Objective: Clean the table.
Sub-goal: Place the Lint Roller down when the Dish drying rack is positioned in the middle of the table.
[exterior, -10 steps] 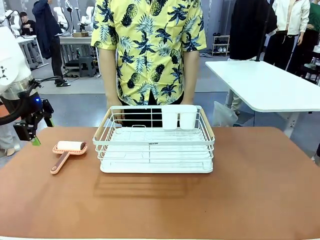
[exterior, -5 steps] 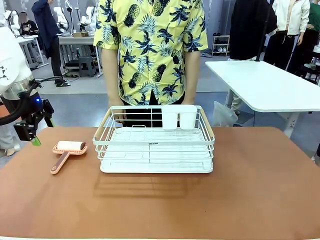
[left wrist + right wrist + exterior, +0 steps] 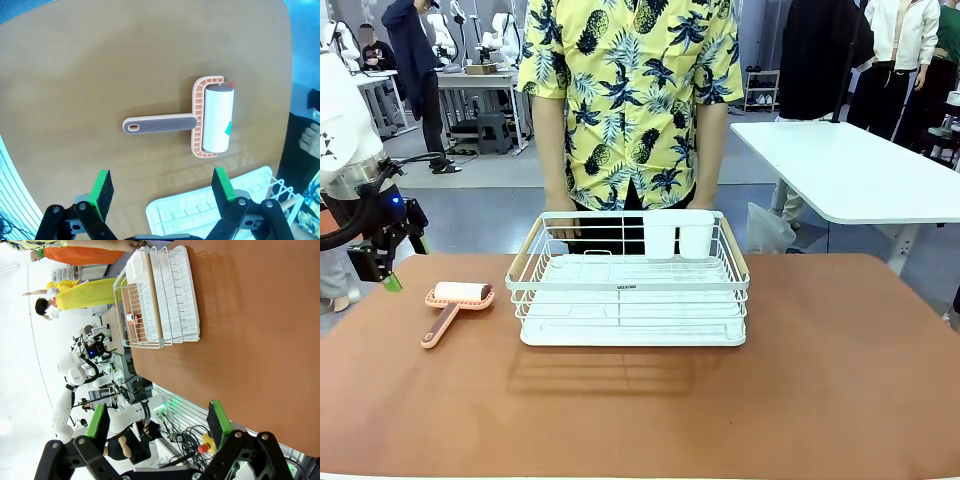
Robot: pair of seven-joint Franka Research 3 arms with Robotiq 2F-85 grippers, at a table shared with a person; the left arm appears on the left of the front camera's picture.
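Here, the terracotta table [image 3: 820, 380] spans the foreground, with a white dish rack [image 3: 630, 290] set at its middle and a pink lint roller [image 3: 455, 305] lying to its left. The left gripper [image 3: 382, 268] is held above the far-left edge, fingers spread wide and empty — as are the right gripper [image 3: 157, 422] fingers. A misjudged descent could knock the roller aside — its slim handle lies flat.

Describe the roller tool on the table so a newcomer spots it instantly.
On the reddish-brown table, look to the left of the white wire dish rack standing at its middle. The lint roller lies flat there, apart from the rack. It is the small peach-framed thing with a white roll and a ribbed handle pointing toward the robot's side.
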